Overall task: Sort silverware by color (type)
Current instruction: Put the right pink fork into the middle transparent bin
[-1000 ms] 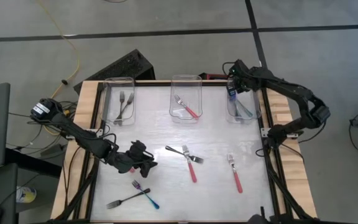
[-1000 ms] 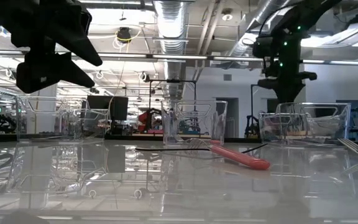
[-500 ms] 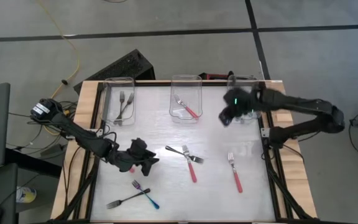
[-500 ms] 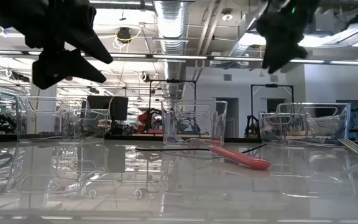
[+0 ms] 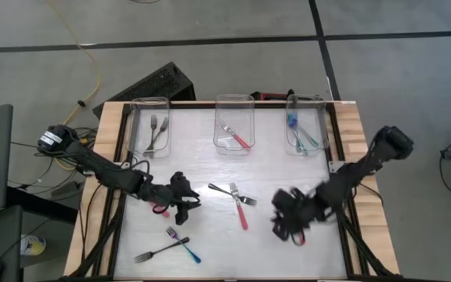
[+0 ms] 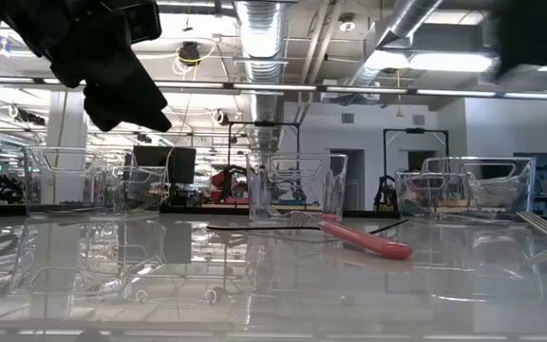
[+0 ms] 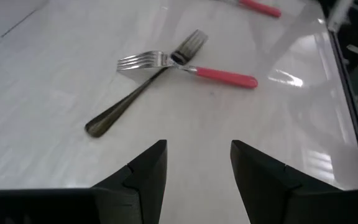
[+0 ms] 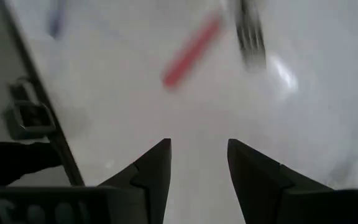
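My left gripper (image 5: 185,200) hangs well above the worktop (image 5: 265,168), a bit toward 9 o'clock from the middle, and its fingers (image 7: 143,175) are spread with nothing between them. Just past them lie two crossed forks: a grey fork (image 7: 143,86) and a red fork (image 7: 219,73) whose heads touch. Seen from above, that pair sits near the middle of the worktop. My right gripper (image 5: 290,222) is also well above the worktop, at about 4 o'clock, over another red fork (image 8: 192,51), and its fingers (image 8: 148,168) are spread and empty too. Down at 7 o'clock a second grey fork (image 5: 153,251) crosses a blue fork (image 5: 183,243). Along the 12 o'clock edge stand three clear bins: the left bin (image 5: 150,125) holds grey forks, the middle bin (image 5: 234,123) holds a red one, and the right bin (image 5: 305,125) holds blue ones. I think these forks are light and stiff, and they may slide on the shiny worktop. They lie very flat, so I should pinch each one across the handle, near its middle, where it is thickest. With the crossed pair I would take the top fork first, so the other one does not get dragged along.
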{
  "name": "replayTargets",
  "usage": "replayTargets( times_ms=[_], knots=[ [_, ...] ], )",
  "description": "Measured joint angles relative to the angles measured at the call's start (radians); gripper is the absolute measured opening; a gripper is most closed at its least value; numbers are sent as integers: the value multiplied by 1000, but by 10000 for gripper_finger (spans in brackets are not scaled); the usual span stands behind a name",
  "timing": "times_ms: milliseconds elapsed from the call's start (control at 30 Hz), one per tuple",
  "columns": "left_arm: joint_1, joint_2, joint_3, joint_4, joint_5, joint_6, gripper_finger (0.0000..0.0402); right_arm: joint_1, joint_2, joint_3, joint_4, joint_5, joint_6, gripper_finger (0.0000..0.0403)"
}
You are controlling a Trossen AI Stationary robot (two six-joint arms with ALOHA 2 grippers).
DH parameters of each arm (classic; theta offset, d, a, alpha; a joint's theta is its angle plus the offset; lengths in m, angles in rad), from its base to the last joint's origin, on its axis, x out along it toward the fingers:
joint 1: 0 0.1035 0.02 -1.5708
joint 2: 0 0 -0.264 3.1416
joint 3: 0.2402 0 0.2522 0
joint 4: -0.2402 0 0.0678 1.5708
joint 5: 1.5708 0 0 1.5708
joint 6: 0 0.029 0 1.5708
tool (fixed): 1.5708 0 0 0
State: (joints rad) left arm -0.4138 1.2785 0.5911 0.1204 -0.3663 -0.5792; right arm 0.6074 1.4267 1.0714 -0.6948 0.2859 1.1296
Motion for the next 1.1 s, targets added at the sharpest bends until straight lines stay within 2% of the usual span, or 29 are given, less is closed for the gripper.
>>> replayTargets(
  times_ms=[167, 267, 333, 467, 667, 933, 1100],
  knots=[
    [20, 0, 0, 3, 21, 56, 162, 131, 104, 0, -121, -3, 466, 180],
    [33, 0, 0, 3, 21, 125, 162, 143, 150, 0, -249, -48, 703, 180],
    [45, 0, 0, 6, 23, 176, 162, 137, 181, 0, -303, -106, 783, 180],
    [76, 0, 0, 7, 71, 228, 162, 114, 229, -1, -295, -159, 746, 180],
    [89, 0, 0, 13, 98, 167, 162, 81, 289, -1, -352, -161, 731, 180],
    [86, 0, 0, 10, 152, 145, 162, 77, 295, -39, -329, -176, 694, 171],
    [86, 0, 0, 9, 152, 120, 162, 75, 287, -148, -138, -181, 703, 159]
  ],
)
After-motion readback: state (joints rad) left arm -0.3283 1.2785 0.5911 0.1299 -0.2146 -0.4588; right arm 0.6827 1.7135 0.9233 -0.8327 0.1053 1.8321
